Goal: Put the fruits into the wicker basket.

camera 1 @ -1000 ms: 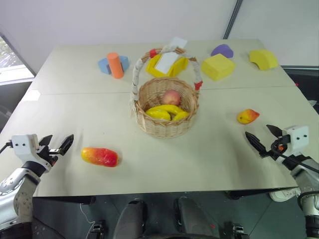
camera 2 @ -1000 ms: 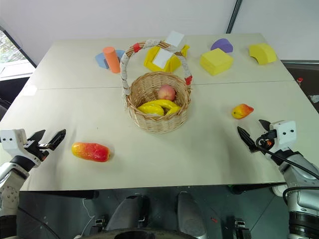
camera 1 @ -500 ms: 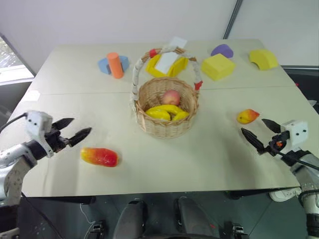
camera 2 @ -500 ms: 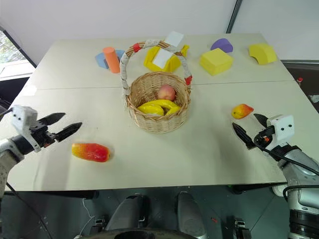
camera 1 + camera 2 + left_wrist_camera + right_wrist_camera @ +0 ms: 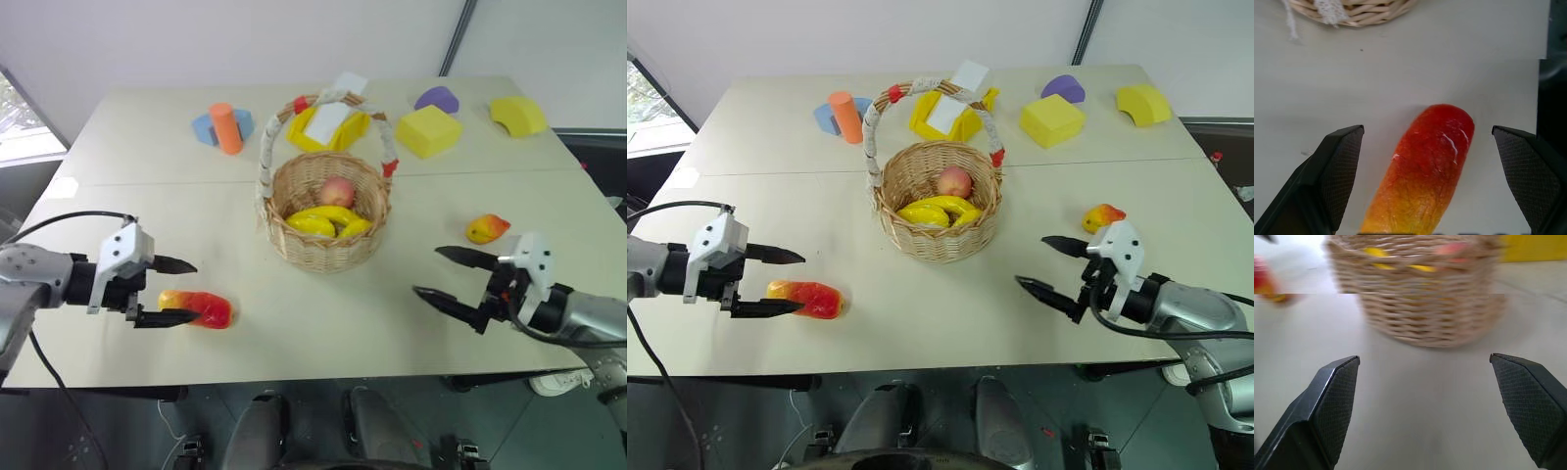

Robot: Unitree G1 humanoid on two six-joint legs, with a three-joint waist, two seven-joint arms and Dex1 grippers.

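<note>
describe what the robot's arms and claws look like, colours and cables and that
Each arm is silver-grey metal ending in a black wrist section with a white boxy block mounted on top. The left claw and right claw each have two slim black fingers tapering to a point, with a fine mesh-textured inner face. A thin black cable loops along the left arm, and another runs along the right.

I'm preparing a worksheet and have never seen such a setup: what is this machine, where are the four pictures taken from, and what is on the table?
A two-armed robot. Two pictures come from its head, two from its wrists. On the pale table stands a round woven wicker basket holding yellow bananas and a pink-red apple. The open left gripper hovers above an elongated red-yellow mango; the open right gripper holds nothing. A small orange-yellow fruit lies right of the basket.
</note>
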